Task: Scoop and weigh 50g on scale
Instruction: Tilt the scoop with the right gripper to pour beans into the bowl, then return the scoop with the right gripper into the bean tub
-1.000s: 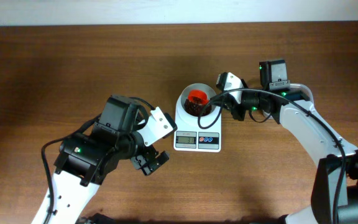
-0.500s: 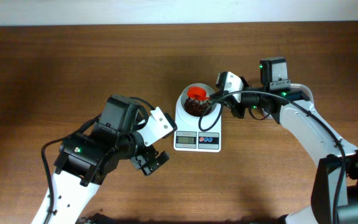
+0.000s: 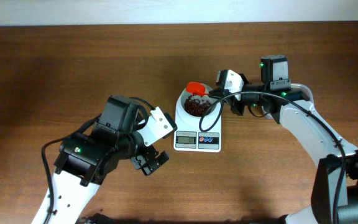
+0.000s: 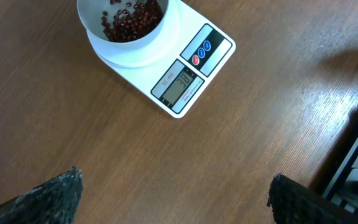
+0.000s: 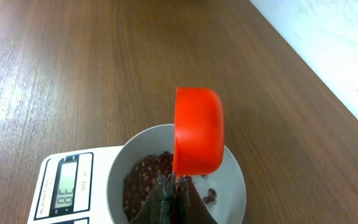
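Just right of centre in the overhead view, the small white digital kitchen scale (image 3: 197,127) sits on the brown wooden tabletop (image 3: 73,62), its grey display (image 4: 180,86) and three round buttons (image 4: 202,53) on the edge toward the lower frame. On its upper part stands the round white bowl (image 3: 183,99), holding a loose heap of small dark red-brown beans (image 3: 196,107), with a few grains lying apart from the heap on the bowl's floor. At the bowl's upper rim hangs an orange-red plastic scoop (image 3: 196,88), tipped on its side above the beans in the right wrist view. The right hand (image 3: 212,93) reaches in from the right, its dark fingers (image 5: 166,202) pressed together on the scoop's handle. Well apart, at lower left of the scale, the left hand (image 3: 152,162) hovers over bare wood, its fingers (image 4: 48,193) spread wide with nothing between them.
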